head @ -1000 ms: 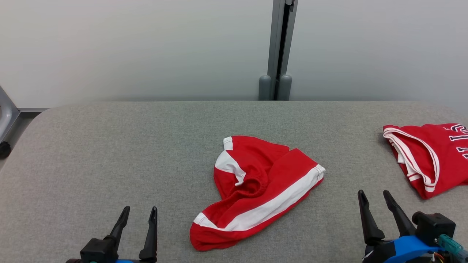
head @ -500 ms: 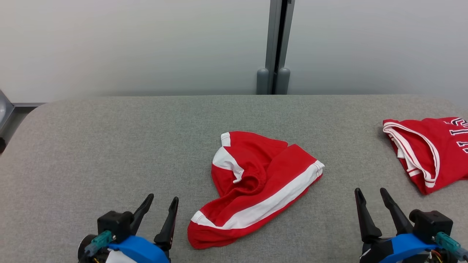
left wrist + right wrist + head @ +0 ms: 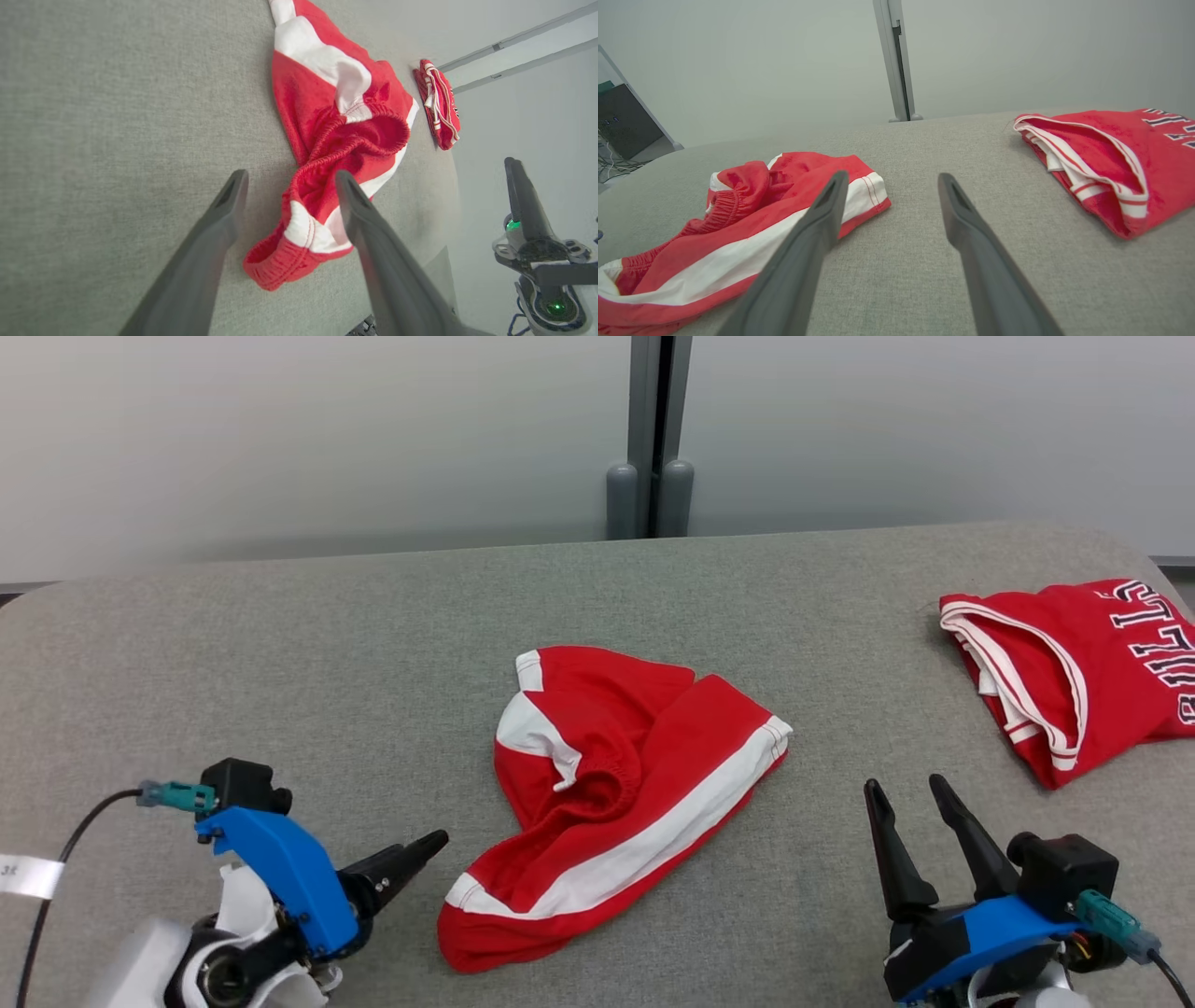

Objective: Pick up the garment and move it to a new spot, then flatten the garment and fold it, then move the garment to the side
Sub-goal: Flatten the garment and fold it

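Note:
The garment (image 3: 635,784) is a pair of red shorts with white side stripes, lying crumpled on the middle of the grey padded table (image 3: 280,663). My left gripper (image 3: 420,854) is turned on its side at the lower left, pointing right at the shorts' near hem, a short gap away. In the left wrist view that left gripper (image 3: 290,177) is open, with the garment (image 3: 327,93) beyond its tips. My right gripper (image 3: 906,786) stands open at the lower right, apart from the cloth. The right wrist view shows the right gripper (image 3: 892,176) over bare table, the garment (image 3: 808,168) to its left.
A second red garment, a folded jersey with white trim and dark lettering (image 3: 1074,653), lies at the table's far right (image 3: 1111,144). A grey post (image 3: 653,429) stands against the pale wall behind. Bare table stretches left of the shorts and between shorts and jersey.
The head camera has shifted, so the whole scene sits further left. My left gripper has rolled onto its side and swung right toward the shorts' near hem. The shorts lie as before.

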Motion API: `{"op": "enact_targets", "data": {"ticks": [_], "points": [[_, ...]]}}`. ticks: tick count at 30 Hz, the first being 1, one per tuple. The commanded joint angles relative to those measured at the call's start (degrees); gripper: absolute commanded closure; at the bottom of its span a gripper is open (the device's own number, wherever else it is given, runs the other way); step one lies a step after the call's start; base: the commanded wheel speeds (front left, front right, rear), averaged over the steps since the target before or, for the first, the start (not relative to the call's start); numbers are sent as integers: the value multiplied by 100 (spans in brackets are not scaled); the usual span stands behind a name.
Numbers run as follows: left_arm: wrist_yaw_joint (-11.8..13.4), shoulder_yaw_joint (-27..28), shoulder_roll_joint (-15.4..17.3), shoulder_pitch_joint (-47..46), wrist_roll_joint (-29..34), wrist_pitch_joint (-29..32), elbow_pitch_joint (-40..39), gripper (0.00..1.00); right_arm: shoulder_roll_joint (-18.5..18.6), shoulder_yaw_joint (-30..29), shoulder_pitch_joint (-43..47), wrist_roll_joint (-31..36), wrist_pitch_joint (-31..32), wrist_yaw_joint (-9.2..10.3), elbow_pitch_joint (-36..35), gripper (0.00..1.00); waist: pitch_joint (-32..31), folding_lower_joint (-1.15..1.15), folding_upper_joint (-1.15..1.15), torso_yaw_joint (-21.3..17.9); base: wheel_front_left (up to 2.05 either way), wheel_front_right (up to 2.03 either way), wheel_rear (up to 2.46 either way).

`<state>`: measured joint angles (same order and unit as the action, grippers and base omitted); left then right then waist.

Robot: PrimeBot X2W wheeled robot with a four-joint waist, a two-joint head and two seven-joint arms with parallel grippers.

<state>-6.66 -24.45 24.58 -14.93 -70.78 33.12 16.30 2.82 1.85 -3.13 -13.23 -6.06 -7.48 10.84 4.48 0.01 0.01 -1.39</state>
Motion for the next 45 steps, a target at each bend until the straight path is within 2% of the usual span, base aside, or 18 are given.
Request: {"op": "enact_targets", "data": {"ticks": [1, 5, 10, 14, 16, 21, 25, 28, 38, 39, 40, 41, 42, 43, 45], "points": [[72, 68, 35, -160, -133, 150, 19, 0, 16, 22, -67, 0, -15, -2, 6, 0, 7, -1, -1, -34, 0, 0, 0], [474, 323, 131, -271, -821, 846, -2, 0, 15, 136, -210, -50, -58, -3, 21, 0, 91, -1, -1, -165, 0, 0, 0], [1019, 705, 174, -367, -1440, 1237, -114, 0, 17, 272, -294, -149, -132, -2, 118, 0, 220, -1, -1, -323, 0, 0, 0], [1551, 854, 277, -271, -1805, 1634, -284, 0, 16, 337, -402, -215, -231, -3, 204, 0, 351, -1, -1, -469, 0, 0, 0], [1641, 819, 456, -170, -1768, 1789, -515, 0, 15, 392, -461, -250, -266, -2, 235, 0, 448, -1, -1, -565, 0, 0, 0], [1252, 423, 1012, 265, -1377, 2163, -1299, 0, 14, 343, -573, -326, -425, -3, 288, 0, 687, -1, -1, -719, 0, 0, 0], [931, 201, 1390, 541, -916, 2128, -1876, 0, 15, 265, -611, -339, -502, -2, 337, 0, 861, -1, -1, -722, 0, 0, 0], [805, 171, 1472, 589, -701, 1999, -2056, 0, 14, 223, -637, -342, -555, -3, 374, 0, 953, -1, -1, -671, 0, 0, 0], [439, 129, 1226, 338, -441, 1625, -1888, 0, 16, 353, -868, -383, -622, -2, 450, 0, 1123, -1, -1, -632, 0, 0, 0], [416, 88, 1266, 344, -401, 1666, -1882, 9, 15, 349, -862, -373, -629, -3, 447, 0, 1133, -1, -1, -633, 0, 0, 0], [406, 69, 1286, 351, -373, 1672, -1883, 44, 15, 335, -857, -355, -636, -3, 443, 0, 1146, -1, -1, -630, 0, 0, 0], [398, 50, 1289, 357, -364, 1685, -1895, 56, 16, 300, -856, -326, -624, -3, 430, 0, 1165, -1, -1, -614, 0, 0, 0], [368, 18, 1307, 363, -313, 1701, -1912, 89, 15, 283, -865, -298, -624, -3, 420, 0, 1182, -1, -1, -600, 0, 0, 0], [352, -3, 1322, 362, -285, 1712, -1929, 100, 15, 263, -880, -273, -611, -3, 406, 0, 1198, -1, -1, -577, 0, 0, 0], [287, -48, 1326, 322, -201, 1661, -1987, 100, 14, 238, -963, -210, -570, -3, 361, 0, 1228, -1, -1, -522, 0, 0, 0]]}}
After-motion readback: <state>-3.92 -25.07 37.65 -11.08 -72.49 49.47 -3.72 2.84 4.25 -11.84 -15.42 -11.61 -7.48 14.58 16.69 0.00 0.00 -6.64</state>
